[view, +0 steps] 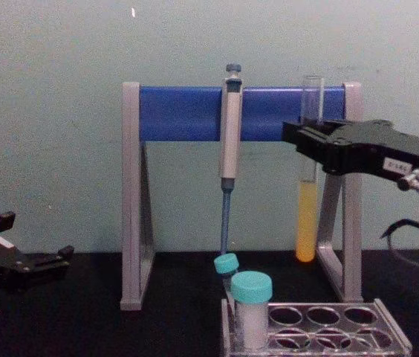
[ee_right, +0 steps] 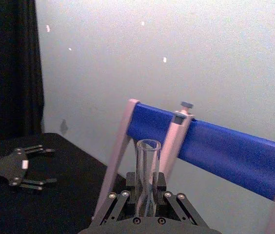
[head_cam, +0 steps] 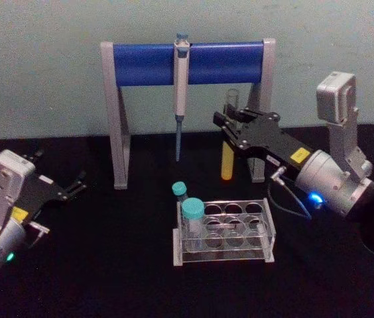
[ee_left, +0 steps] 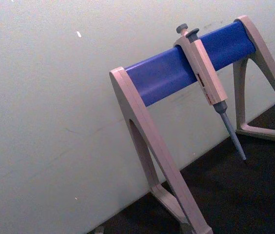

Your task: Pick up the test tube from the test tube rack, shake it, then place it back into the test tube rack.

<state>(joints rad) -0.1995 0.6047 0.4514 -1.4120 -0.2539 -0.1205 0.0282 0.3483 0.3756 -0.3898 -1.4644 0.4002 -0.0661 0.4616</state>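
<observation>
Here your right gripper (head_cam: 230, 126) was clenched on the test tube (head_cam: 227, 162) near its top, holding it upright so the yellow liquid sat low. It hung towards the back of the worktop (head_cam: 107, 278), well above the test tube rack (head_cam: 223, 232). The right leg of the stand (head_cam: 147, 63) was just beside it, so I judged the open room lay forward. Your left gripper (head_cam: 74, 185) rested at the left edge, fingers spread.

Nothing legible (yellow sticker (head_cam: 300, 154) on right hand (head_cam: 229, 129) too small).
</observation>
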